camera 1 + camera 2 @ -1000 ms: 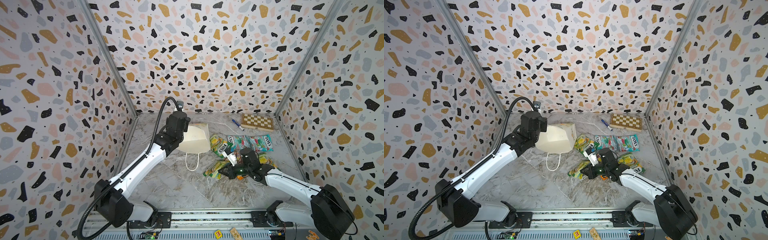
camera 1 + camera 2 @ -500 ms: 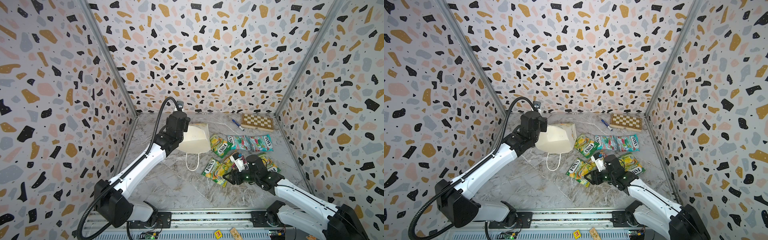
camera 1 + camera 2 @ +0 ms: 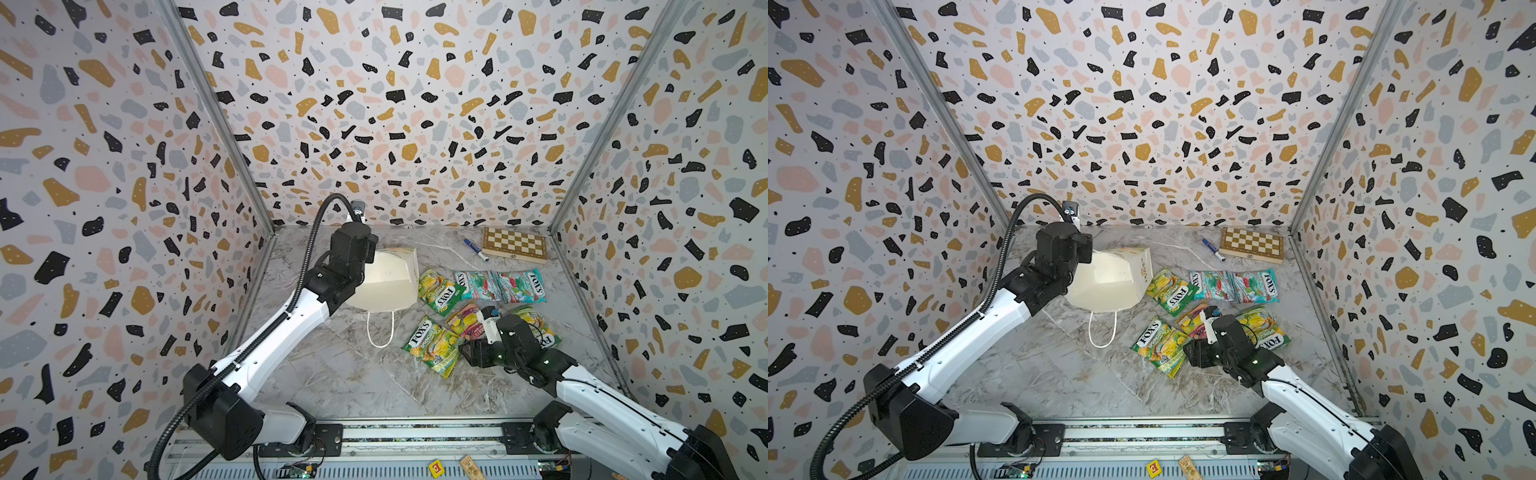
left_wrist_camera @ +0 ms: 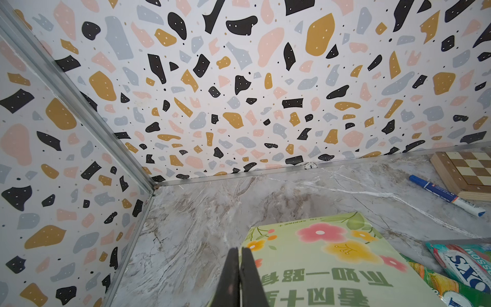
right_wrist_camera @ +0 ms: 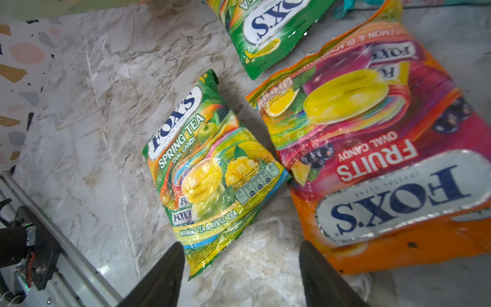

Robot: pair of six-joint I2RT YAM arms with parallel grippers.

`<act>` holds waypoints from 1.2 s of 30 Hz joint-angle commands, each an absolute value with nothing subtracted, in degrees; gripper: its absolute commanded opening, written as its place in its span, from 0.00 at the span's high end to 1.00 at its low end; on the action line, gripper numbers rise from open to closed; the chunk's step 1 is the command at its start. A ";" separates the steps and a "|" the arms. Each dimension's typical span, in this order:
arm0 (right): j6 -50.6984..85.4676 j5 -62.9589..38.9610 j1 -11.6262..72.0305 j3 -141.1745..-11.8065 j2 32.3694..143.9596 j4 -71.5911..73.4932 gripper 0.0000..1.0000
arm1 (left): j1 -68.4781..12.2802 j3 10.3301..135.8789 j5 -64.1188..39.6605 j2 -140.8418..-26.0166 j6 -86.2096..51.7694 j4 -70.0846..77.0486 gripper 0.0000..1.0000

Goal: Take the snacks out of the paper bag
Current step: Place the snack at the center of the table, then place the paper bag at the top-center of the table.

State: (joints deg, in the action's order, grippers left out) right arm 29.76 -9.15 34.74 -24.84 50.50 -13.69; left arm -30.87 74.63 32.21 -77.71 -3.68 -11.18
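Right gripper [image 5: 240,248] wide open over the nearest green pouch [image 5: 210,164], which lies flat on the table, nothing held. Five more snacks [image 3: 478,284] lie beyond, all outside. Paper bag [image 3: 390,278] is to the left of them, tipped over, left gripper [image 4: 240,265] pinched shut, apparently on its edge. Inside looks empty — next: confirm, then let go.

Robot lab test cell: terrazzo-print panel walls [image 3: 395,104] on 3 sides, alu corner post [image 3: 221,124], marble-print tabletop [image 3: 332,374], left arm [image 3: 270,345] & right arm [image 3: 602,399] bolted to front rail [image 3: 415,434], bare circuit board [image 3: 301,471].
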 commanded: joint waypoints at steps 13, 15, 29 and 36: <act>30.24 -2.81 34.57 -26.89 49.10 -16.75 0.29 | -30.68 79.99 26.26 -74.84 -8.16 -11.00 1.00; 30.24 -2.73 34.45 -26.99 49.17 -16.48 0.29 | -30.68 81.01 25.81 -75.53 -9.25 -10.16 1.00; 29.88 -2.37 33.68 -28.04 48.61 -15.24 0.28 | -21.95 91.08 17.66 -88.56 -25.44 -7.94 1.00; 29.88 -2.37 33.50 -28.48 48.51 -14.39 0.28 | -14.20 91.45 -6.25 -94.87 -34.43 -1.34 1.00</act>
State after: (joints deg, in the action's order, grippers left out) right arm 29.78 -3.11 33.78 -26.02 49.34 -14.90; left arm -15.07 89.93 6.07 -94.00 -29.19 -7.11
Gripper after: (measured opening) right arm 0.717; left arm 0.047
